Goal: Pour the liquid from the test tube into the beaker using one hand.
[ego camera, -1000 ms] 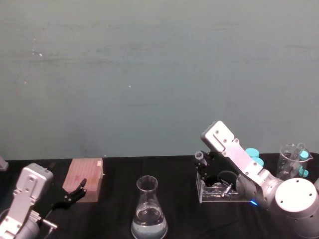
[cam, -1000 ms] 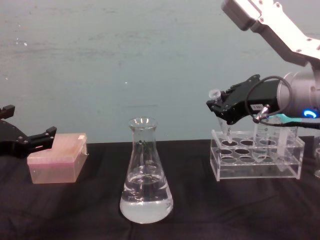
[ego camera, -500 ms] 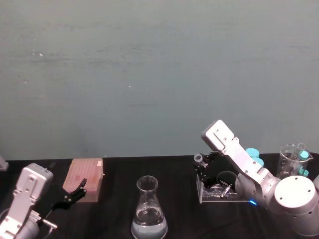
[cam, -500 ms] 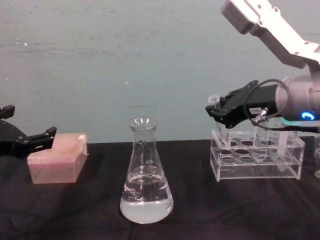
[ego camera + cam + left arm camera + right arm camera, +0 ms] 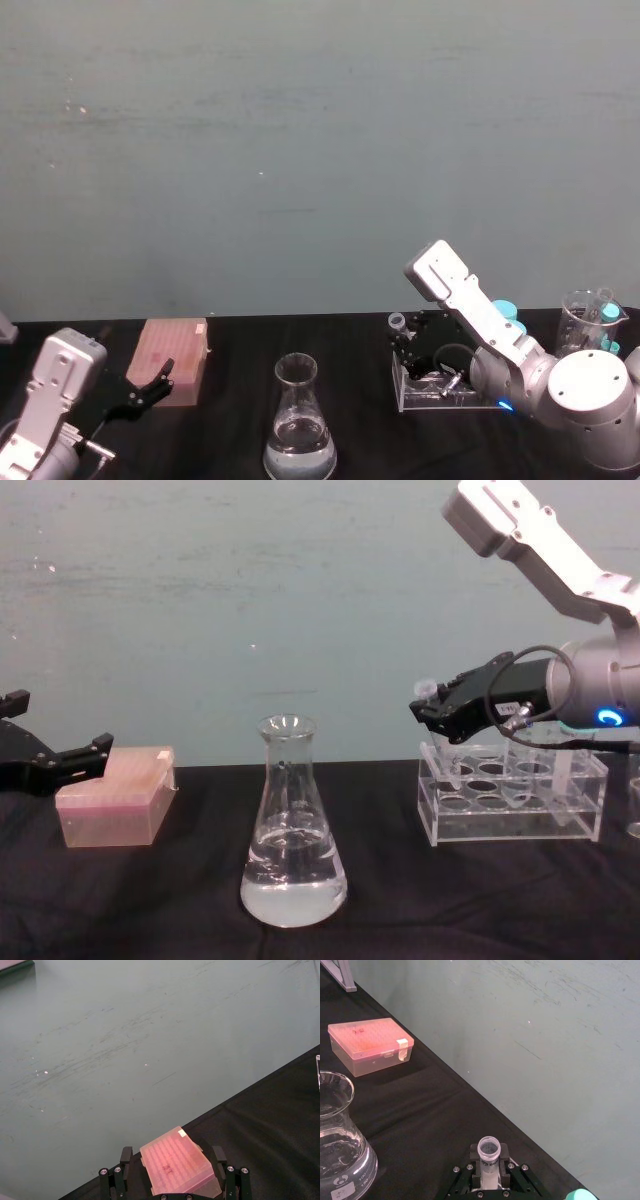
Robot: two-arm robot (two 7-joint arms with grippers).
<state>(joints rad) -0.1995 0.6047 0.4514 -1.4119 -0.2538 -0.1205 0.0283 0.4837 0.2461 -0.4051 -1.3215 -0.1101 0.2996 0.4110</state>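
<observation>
Jaws pinched tight on the test tube [image 5: 437,723] — that's the right gripper [image 5: 437,712], black fingers clamped just under the open rim, holding it upright over the near-left corner of the clear tube rack [image 5: 512,798]. The pointed tip hangs right at the rack's top; whether it's clear of the hole, I can't tell. In the wrist view the tube's mouth [image 5: 488,1149] faces up between the fingers. The silver arm [image 5: 545,542] angles down from above, blue light glowing at the wrist.

The beaker [image 5: 293,823] stands well apart to the rack's left, middle of the black tabletop [image 5: 150,900], with clear liquid [image 5: 293,888] pooled in its wide base. Nothing tipped.

Over on the far left, the left gripper [image 5: 62,762] hangs just beside the pink box [image 5: 112,794], jaws spread, the box framed between its fingers in the wrist view. Teal-capped tubes [image 5: 507,312] stand behind the rack, near a glass cup [image 5: 588,318] at the right edge.
</observation>
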